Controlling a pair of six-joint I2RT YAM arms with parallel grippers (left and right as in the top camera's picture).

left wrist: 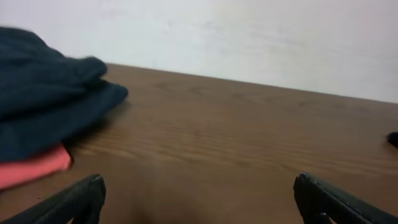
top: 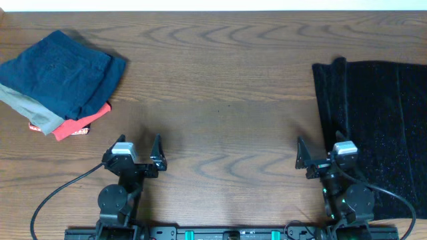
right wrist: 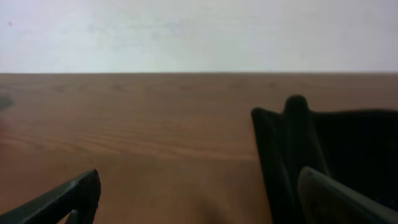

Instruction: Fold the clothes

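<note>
Black clothes (top: 373, 127) lie right on tabletop (top: 227, 100), look unfolded. Left end effector (top: 139, 151), right end effector (top: 321, 152) released, empty. All folding left.

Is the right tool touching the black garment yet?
No. In the overhead view the open right tool overlaps the edge of the black garment. The right wrist view shows the same overlap, but there is a height gap between them.

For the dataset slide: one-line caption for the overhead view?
Left arm and right arm sit with jaws open; black garment spread at the table's right, folded navy-grey-red pile far left.
</note>
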